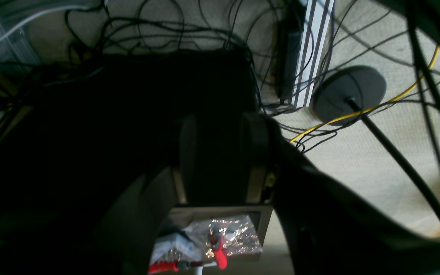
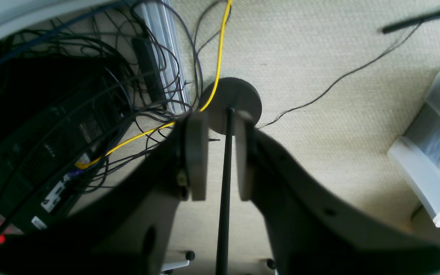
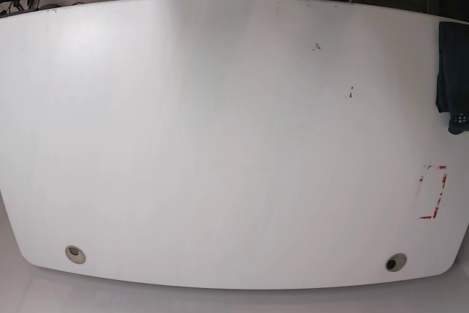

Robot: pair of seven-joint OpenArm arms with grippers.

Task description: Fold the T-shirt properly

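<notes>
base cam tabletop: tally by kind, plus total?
T-shirt, dark, at the right edge, partly out of frame: 1
Red tape rectangle: 1
Round grommet holes: 2
Total: 4

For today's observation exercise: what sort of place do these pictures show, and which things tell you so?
Probably a robotics lab or office workroom: a large white table with cable holes, tangled black cables on beige carpet, and a clear plastic storage bin.

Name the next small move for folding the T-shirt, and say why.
Probably bring the left gripper over the table toward the T-shirt, since the shirt lies at the base view's right edge, partly out of frame, while both empty grippers point at the floor.
</notes>
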